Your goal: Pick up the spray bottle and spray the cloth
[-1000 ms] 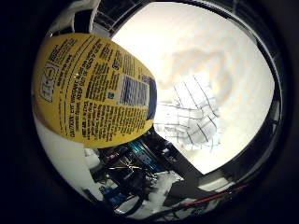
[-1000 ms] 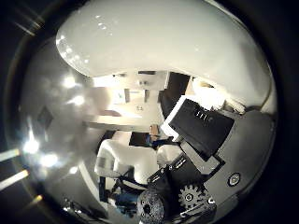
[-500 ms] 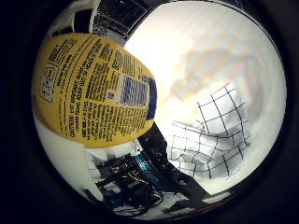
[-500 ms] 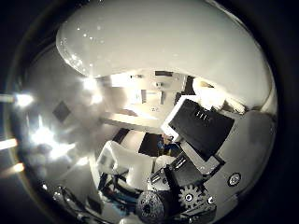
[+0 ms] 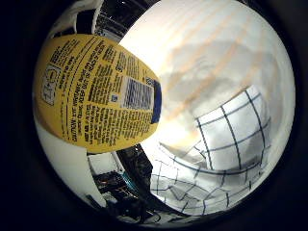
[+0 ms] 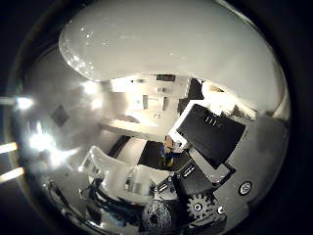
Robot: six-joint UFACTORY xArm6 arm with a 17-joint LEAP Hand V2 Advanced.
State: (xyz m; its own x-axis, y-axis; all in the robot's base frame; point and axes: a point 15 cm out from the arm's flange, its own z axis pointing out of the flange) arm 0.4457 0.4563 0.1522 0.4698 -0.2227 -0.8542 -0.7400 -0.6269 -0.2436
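Observation:
The spray bottle (image 5: 96, 91), with a yellow printed label, fills much of the right little finger side palm view and sits close against the palm. Its white body (image 6: 166, 39) arches across the right thumb side palm view. My right hand (image 6: 205, 142) shows there as black and white finger parts with gears, curled beside the bottle. The cloth (image 5: 217, 144), white with dark check lines, lies crumpled on the pale table (image 5: 207, 34) past the bottle.
A shadow (image 5: 197, 72) falls on the table beside the cloth. Dark robot parts (image 5: 130, 188) show below the bottle. The right thumb side palm view looks out at a room with bright ceiling lights (image 6: 39, 142).
The hand and its cameras have moved with the bottle fixed against the palm. The cloth now appears larger and closer in the right little finger side palm view.

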